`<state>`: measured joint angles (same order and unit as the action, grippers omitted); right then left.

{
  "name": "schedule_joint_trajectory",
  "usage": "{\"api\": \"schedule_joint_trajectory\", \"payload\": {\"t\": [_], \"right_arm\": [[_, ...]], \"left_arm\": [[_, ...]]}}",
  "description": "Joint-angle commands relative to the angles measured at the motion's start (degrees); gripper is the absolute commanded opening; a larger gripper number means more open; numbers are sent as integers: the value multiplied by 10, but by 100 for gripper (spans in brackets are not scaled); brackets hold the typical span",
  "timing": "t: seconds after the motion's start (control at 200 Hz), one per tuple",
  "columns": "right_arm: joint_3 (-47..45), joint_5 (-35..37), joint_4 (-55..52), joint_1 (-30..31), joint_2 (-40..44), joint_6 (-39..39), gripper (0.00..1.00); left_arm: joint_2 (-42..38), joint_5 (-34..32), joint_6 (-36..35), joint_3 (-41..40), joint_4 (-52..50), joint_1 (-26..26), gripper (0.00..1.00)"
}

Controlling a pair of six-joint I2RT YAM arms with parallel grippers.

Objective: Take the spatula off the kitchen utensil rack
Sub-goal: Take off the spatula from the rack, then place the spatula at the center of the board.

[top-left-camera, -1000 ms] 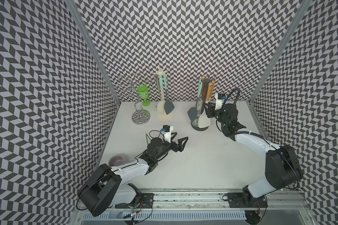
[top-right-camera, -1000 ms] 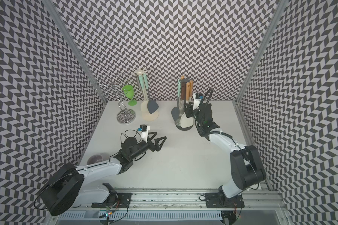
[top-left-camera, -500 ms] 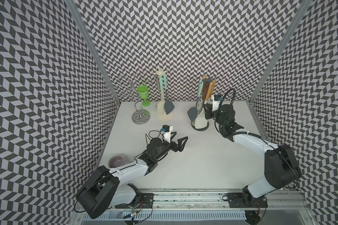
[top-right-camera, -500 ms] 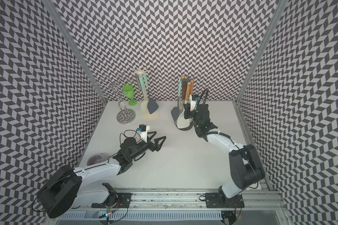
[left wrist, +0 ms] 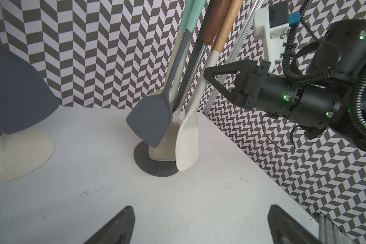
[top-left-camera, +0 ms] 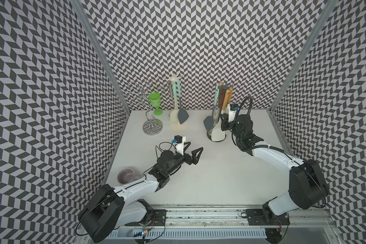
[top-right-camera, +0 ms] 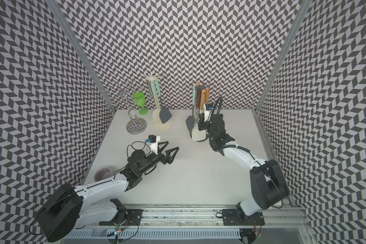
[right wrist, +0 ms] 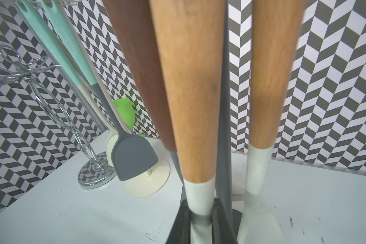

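Observation:
The spatula [top-left-camera: 218,133] [top-right-camera: 198,133] has a light wooden handle, a white neck and a white blade. It hangs on the dark kitchen utensil rack [top-left-camera: 223,87] at the back right. My right gripper [top-left-camera: 222,121] [top-right-camera: 201,124] is shut on the spatula's white neck [right wrist: 200,196], one finger on each side [right wrist: 201,208]. In the left wrist view the blade [left wrist: 187,143] hangs just over the rack's round base [left wrist: 154,170]. My left gripper [top-left-camera: 195,146] [top-right-camera: 172,146] hovers open and holds nothing over mid-table [left wrist: 200,211].
A grey turner [top-left-camera: 208,123] and other wooden-handled utensils hang on the same rack. Further left stand a cream rack [top-left-camera: 178,126] with mint-handled tools, a wire glass stand [top-left-camera: 150,126] and a green goblet [top-left-camera: 155,103]. A small mauve bowl [top-left-camera: 126,175] sits front left.
My right gripper has moved in against the rack and shut on the spatula's white neck. The left arm has moved only slightly.

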<state>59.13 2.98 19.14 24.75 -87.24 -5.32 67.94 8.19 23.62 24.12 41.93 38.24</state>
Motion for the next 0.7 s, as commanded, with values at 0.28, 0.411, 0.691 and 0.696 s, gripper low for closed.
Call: {"api": "schedule_joint_trajectory", "payload": {"t": [0.28,0.411,0.691,0.696], "right_arm": [[-64,24,46,9,92,5,0],[-85,22,33,12,113,13,0],[-126,33,-18,45,165,81,0],[-127,33,-18,46,166,83,0]], "left_arm": [[-39,-21,-8,-18,5,9,100],[-47,-23,-7,-17,0,10,100],[-99,-28,-3,-16,-23,19,100],[-100,-29,-2,-16,-23,19,100]]}}
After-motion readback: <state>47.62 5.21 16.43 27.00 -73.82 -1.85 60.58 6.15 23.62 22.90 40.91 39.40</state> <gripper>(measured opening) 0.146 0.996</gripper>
